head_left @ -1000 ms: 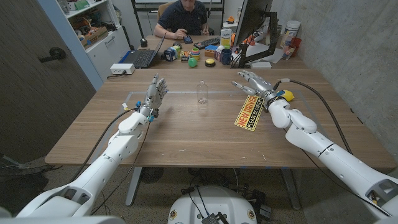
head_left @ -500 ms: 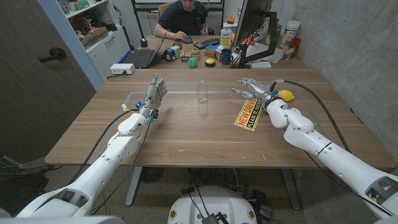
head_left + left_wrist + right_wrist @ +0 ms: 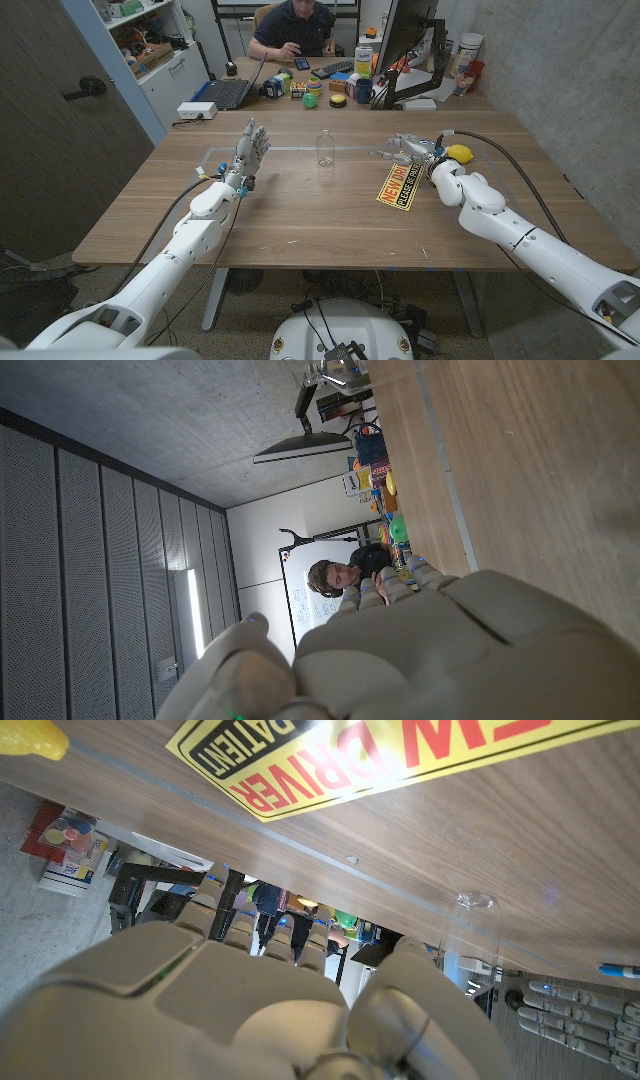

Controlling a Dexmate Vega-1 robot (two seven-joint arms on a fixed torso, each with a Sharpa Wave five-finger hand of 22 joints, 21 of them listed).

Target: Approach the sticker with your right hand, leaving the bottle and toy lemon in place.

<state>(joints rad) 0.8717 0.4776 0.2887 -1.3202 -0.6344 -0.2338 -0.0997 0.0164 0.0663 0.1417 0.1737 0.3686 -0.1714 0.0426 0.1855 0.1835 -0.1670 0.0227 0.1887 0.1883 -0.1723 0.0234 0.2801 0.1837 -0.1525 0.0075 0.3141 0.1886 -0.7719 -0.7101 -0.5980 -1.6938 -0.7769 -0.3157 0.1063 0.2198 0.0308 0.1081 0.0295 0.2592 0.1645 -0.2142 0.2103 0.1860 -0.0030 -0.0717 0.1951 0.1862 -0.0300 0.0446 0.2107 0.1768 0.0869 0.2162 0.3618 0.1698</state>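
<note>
The right hand (image 3: 413, 150) reaches out from the right side over the wooden tabletop (image 3: 300, 215), its forearm angled toward the far left and its pale fingers (image 3: 392, 153) stretched forward and apart, gripping nothing. It hovers at the far end of the yellow rectangular sticker (image 3: 397, 184) with red and black lettering, which lies flat on the tabletop, slanted, just near and left of the wrist. In the right wrist view the sticker (image 3: 400, 755) lies on the wood beyond the back of the hand (image 3: 270, 1010); the fingertips do not touch the tabletop.

The small yellow toy lemon (image 3: 459, 153) sits on the tabletop just right of the right wrist, close beside the black cable that runs along the arm. The clear plastic bottle (image 3: 323, 148) stands upright toward the far middle of the tabletop, well apart from the right hand and to its left; the right wrist view shows it as a faint transparent outline (image 3: 470, 935).

The left hand (image 3: 250, 148) is raised on the left side of the tabletop, fingers spread and pointing up toward the far edge, holding nothing
</note>
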